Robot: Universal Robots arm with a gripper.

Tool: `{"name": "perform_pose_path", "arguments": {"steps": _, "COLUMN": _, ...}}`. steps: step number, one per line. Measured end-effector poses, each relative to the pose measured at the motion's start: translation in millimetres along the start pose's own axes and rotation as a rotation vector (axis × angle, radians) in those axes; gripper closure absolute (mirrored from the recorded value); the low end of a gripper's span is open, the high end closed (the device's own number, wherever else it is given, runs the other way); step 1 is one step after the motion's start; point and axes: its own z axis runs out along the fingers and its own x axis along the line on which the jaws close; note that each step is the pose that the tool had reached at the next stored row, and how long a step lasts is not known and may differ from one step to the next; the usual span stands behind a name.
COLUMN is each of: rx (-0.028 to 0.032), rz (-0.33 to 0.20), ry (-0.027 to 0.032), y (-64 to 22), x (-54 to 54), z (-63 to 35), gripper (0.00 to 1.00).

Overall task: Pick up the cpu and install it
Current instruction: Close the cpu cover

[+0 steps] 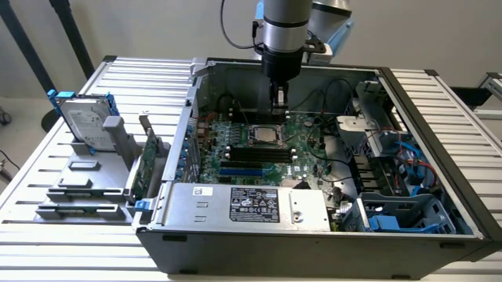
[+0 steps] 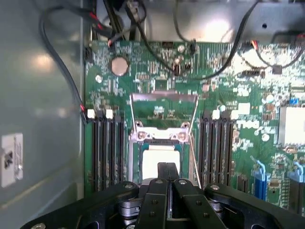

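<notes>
Silver-grey cpu already lies flat in the motherboard socket, my claw pressed together, empty, tips clear above its lid, so placement looks done while the load plate stands open, not yet clamped.

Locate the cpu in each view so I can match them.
Exterior view: the cpu sits in the socket at the middle of the green board, just below the gripper in the picture.
Wrist view: the cpu is the pale square in the socket, partly hidden by the shut gripper.
Shared landmark: the black memory slots beside the socket; in the wrist view they flank it.
</notes>
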Motion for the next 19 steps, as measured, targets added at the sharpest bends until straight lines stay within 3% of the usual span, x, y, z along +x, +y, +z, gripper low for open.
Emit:
{"name": "perform_pose_path", "arguments": {"steps": 8, "rx": 0.0168, "rz": 0.0, "ry": -0.0003, "y": 37.2, "x": 0.9, "z": -17.2, "gripper": 0.89}}
{"name": "perform_pose_path", "arguments": {"steps": 16, "rx": 0.0233, "rz": -0.001, "ry": -0.0003, "y": 73.5, "x": 1.4, "z": -16.7, "gripper": 0.89}}
{"name": "perform_pose_path", "arguments": {"steps": 19, "rx": 0.0256, "rz": -0.005, "ry": -0.0003, "y": 83.4, "x": 1.5, "z": -13.0, "gripper": 0.89}}
